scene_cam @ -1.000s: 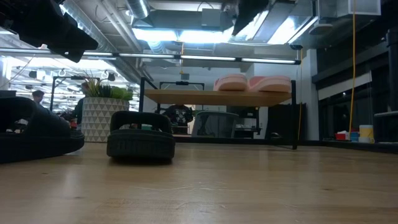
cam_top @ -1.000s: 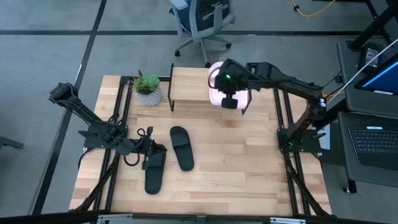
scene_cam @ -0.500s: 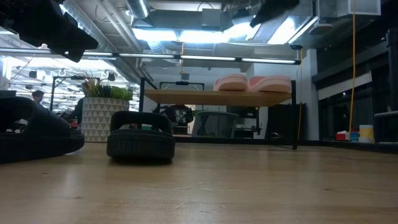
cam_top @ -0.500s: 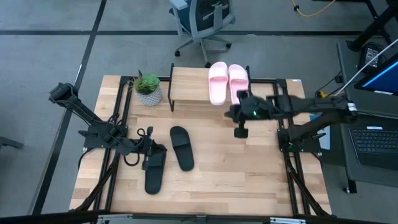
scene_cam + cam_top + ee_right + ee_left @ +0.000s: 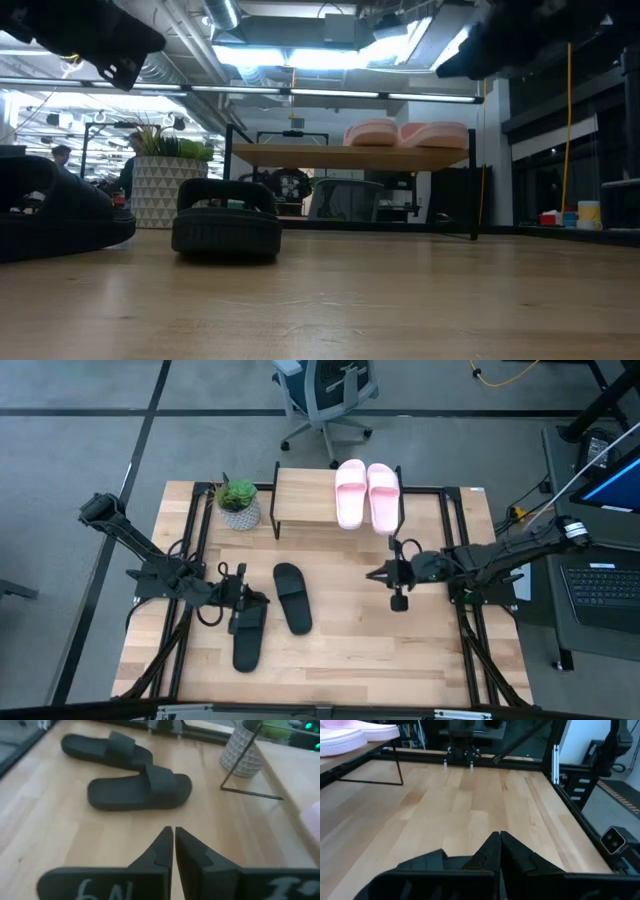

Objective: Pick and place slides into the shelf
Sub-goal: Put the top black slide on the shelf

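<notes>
Low light-wood shelf (image 5: 305,500) with black metal legs carries two pale pink slides (image 5: 367,494). Right tool (image 5: 391,574), fingers pressed together, hovers near them; two matte black slides (image 5: 292,598) lie on the worktop beside the left tool (image 5: 240,598), also pressed together.

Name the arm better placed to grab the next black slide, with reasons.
Left. The left gripper hovers, shut, right at the two matte black slide sandals, nearly over one. The right gripper, also shut, sits farther off over bare wooden tabletop.
</notes>
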`<act>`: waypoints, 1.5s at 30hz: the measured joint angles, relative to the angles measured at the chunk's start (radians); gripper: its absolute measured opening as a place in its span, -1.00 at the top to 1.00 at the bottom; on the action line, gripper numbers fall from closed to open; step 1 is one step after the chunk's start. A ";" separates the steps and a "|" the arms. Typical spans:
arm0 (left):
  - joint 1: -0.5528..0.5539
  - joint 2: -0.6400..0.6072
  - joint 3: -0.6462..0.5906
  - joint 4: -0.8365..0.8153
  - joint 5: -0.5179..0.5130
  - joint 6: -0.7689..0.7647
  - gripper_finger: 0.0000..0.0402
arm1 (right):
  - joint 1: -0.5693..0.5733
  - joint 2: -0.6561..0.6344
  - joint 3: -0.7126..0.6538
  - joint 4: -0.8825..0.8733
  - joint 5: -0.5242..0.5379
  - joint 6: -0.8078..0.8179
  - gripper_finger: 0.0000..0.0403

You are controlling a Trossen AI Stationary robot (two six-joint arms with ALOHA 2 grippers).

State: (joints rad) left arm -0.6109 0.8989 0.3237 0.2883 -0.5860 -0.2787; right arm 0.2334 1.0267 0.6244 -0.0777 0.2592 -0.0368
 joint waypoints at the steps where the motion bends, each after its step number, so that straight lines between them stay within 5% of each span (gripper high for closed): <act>1: 0.000 0.000 0.000 0.004 0.000 -0.001 1.00 | 0.010 -0.015 -0.032 0.036 0.000 0.010 0.90; 15: 0.030 -0.003 0.044 0.070 -0.008 0.001 1.00 | 0.113 -0.196 -0.255 0.271 -0.001 0.007 0.90; 27: 0.041 0.056 0.392 -0.435 -0.017 -0.026 1.00 | 0.124 -0.194 -0.324 0.363 -0.002 0.010 0.90; 33: 0.043 0.164 0.492 -0.600 -0.051 -0.113 1.00 | 0.125 -0.218 -0.428 0.594 -0.001 -0.064 0.89; 39: 0.076 0.297 0.568 -0.654 -0.048 -0.114 1.00 | 0.125 -0.247 -0.431 0.576 -0.001 -0.014 0.89; 45: 0.107 0.424 0.724 -0.887 -0.031 -0.194 1.00 | 0.125 -0.246 -0.432 0.559 -0.002 0.003 0.89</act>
State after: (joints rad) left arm -0.5040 1.3227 1.0480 -0.5992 -0.6173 -0.4726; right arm 0.3580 0.7803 0.1925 0.4816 0.2577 -0.0341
